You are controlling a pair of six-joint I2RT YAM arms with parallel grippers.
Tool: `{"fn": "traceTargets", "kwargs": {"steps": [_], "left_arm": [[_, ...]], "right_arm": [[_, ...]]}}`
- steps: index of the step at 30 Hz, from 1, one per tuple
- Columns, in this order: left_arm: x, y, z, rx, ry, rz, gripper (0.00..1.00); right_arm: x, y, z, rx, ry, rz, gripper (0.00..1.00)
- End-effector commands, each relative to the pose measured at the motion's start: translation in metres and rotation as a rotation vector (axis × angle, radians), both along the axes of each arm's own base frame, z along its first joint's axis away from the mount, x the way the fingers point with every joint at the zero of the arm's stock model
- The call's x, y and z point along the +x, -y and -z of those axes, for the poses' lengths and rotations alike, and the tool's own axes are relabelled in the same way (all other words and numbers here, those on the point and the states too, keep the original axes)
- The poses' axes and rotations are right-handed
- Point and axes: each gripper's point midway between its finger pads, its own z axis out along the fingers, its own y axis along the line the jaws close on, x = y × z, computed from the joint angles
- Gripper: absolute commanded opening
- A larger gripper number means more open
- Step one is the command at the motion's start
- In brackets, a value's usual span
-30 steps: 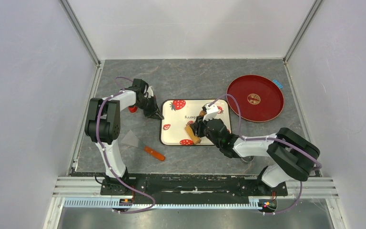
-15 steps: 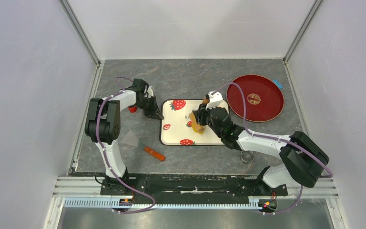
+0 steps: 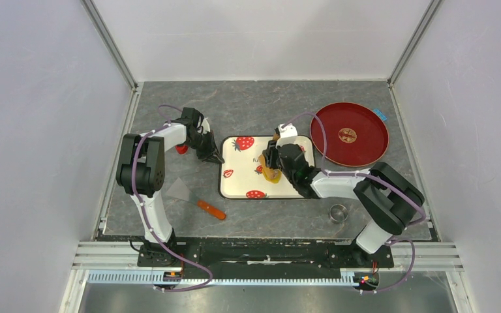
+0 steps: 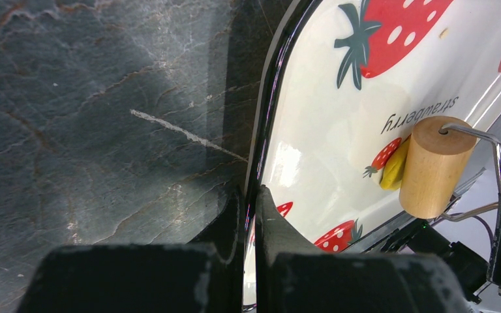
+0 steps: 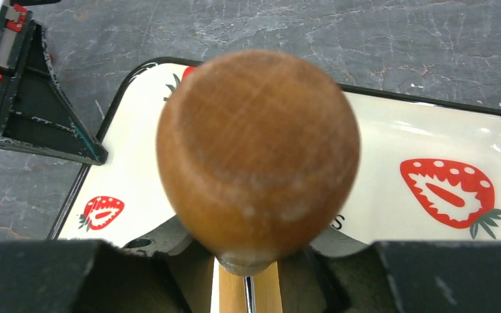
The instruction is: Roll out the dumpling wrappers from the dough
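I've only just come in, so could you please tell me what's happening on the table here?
The left gripper is shut on the left rim of the strawberry tray, apparently to steady it. The right gripper holds a wooden roller by its handle, with the drum on a small yellow piece of dough near the middle of the tray. The roller hides much of the dough, so how flat it is cannot be told.
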Motion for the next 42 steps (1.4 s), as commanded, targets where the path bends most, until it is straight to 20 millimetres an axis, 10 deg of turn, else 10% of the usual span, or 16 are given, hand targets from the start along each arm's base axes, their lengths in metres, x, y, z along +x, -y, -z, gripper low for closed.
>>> {"fn": "traceTargets", "kwargs": {"steps": [1, 23, 42], "left_arm": [[-0.006, -0.01, 0.02, 0.101, -0.032, -0.015, 0.02], [-0.006, -0.01, 0.02, 0.104, -0.029, -0.011, 0.02], [-0.006, -0.01, 0.02, 0.107, -0.029, -0.011, 0.02]], "right_arm": [[0.012, 0.005, -0.001, 0.002, 0.036, 0.073, 0.0], [-0.084, 0.079, 0.152, -0.306, -0.278, 0.164, 0.0], [-0.104, 0.118, 0.17, -0.415, -0.311, 0.204, 0.0]]}}
